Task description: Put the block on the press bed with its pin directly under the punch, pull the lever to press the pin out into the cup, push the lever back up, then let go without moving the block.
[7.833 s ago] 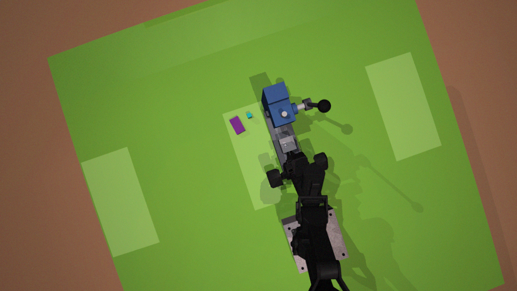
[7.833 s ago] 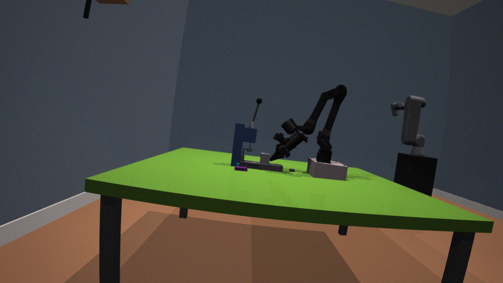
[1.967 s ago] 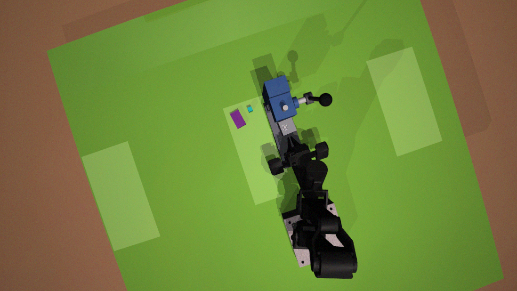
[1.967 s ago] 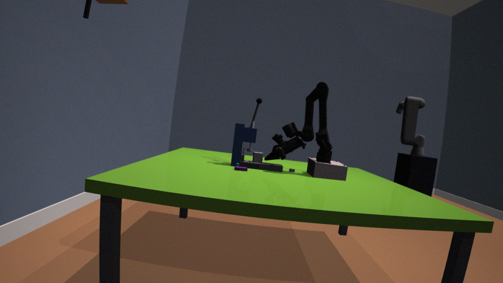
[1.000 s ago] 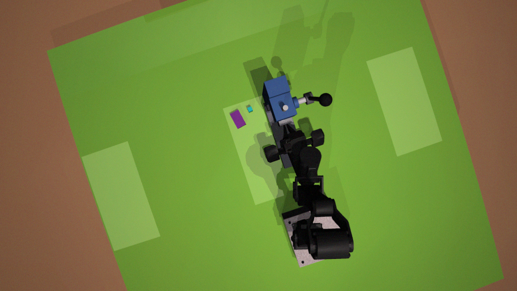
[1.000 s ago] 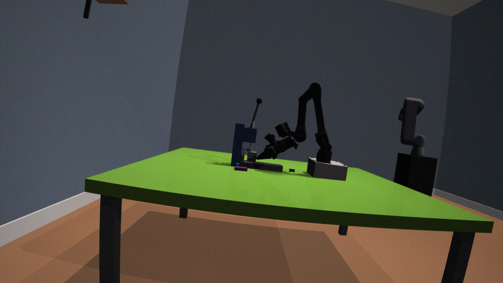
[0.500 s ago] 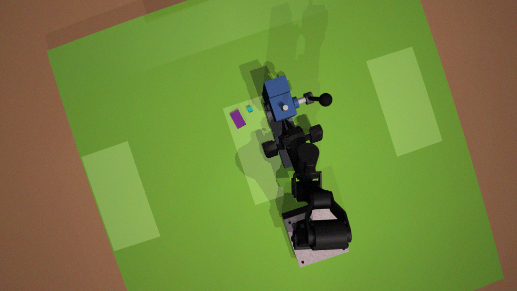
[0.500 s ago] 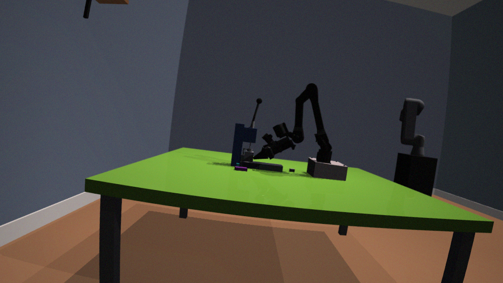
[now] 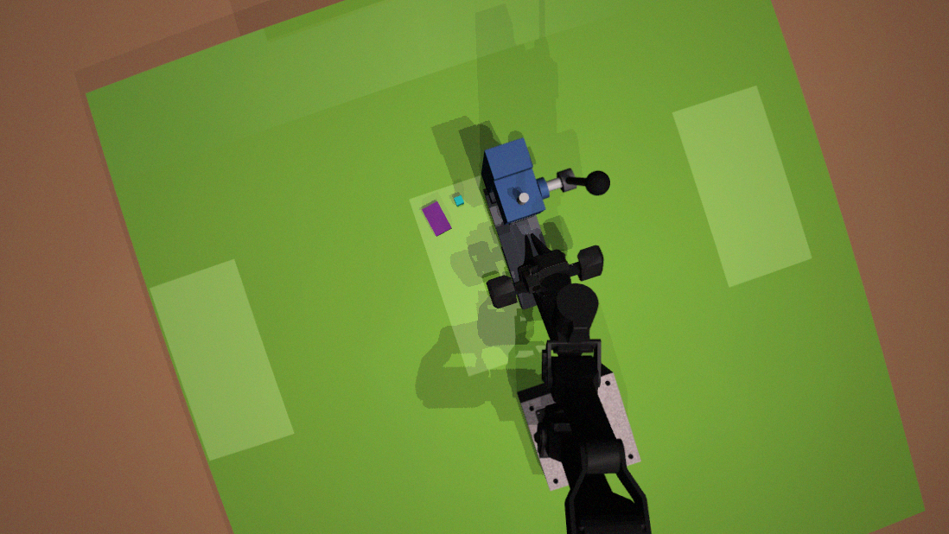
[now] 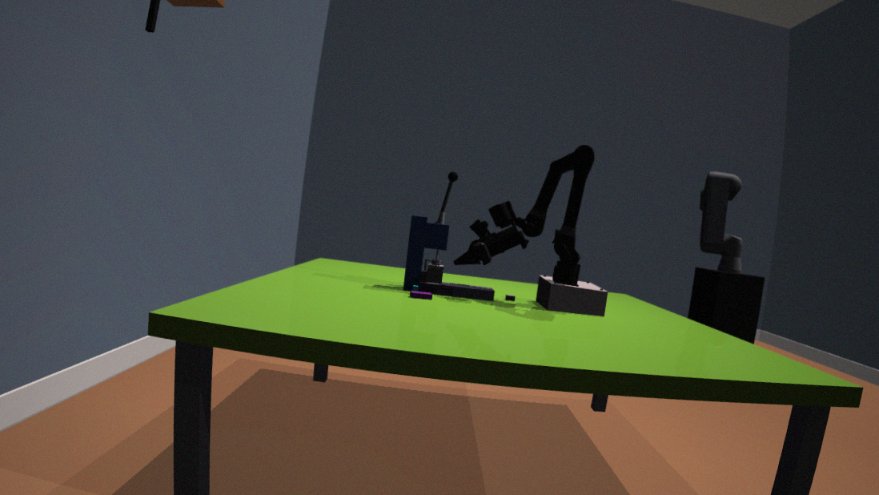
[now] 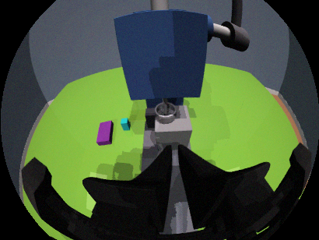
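Tool: the tool is clenched with nothing in its grasp; its fingertips point at the near side of the block, apart from it in the exterior view.
Block: the pale grey block sits upright on the dark press bed, beneath the head of the blue press; the head hides it from above.
Punch: the thin punch reaches down from the head, with a metal ring around its lower end, over the block's top.
Pin: hidden by the ring and punch, so its exact alignment cannot be told.
Lever: the lever is up, slightly tilted, topped by a black ball.
Purple piece: the flat purple piece lies on the green bench, to one side of the press.
Cyan piece: the small cyan piece is near the purple one, between it and the press.
Dark piece: a small dark piece appears between the bed and the arm's base.
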### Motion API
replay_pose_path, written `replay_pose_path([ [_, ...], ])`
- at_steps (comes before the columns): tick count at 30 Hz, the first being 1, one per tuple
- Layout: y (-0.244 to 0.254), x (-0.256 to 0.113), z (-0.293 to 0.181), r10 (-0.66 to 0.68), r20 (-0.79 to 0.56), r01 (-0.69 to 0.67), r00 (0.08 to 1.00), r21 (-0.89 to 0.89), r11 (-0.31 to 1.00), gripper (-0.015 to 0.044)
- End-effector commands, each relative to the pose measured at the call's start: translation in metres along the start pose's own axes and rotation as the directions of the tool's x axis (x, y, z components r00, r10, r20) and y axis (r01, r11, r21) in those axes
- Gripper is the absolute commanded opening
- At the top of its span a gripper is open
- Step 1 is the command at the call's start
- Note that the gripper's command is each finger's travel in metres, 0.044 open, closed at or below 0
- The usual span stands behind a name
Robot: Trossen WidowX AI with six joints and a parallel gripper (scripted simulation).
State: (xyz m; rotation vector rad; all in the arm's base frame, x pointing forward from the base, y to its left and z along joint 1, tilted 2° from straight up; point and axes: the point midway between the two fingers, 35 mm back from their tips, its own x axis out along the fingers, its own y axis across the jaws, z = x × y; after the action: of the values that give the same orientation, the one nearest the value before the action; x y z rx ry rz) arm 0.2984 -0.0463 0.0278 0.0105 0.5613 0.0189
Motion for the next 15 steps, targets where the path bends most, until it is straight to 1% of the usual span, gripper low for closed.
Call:
replay_pose_path([
  [1, 0.005, -0.024, 0.004, 0.010, 0.018, -0.010, 1.000, 0.003, 1.000, 0.0030],
  [7, 0.005, -0.024, 0.004, 0.011, 0.021, -0.011, 1.000, 0.005, 1.000, 0.0030],
  [15, 0.000, 0.006, -0.014, 0.011, 0.022, -0.011, 1.000, 0.005, 1.000, 0.0030],
])
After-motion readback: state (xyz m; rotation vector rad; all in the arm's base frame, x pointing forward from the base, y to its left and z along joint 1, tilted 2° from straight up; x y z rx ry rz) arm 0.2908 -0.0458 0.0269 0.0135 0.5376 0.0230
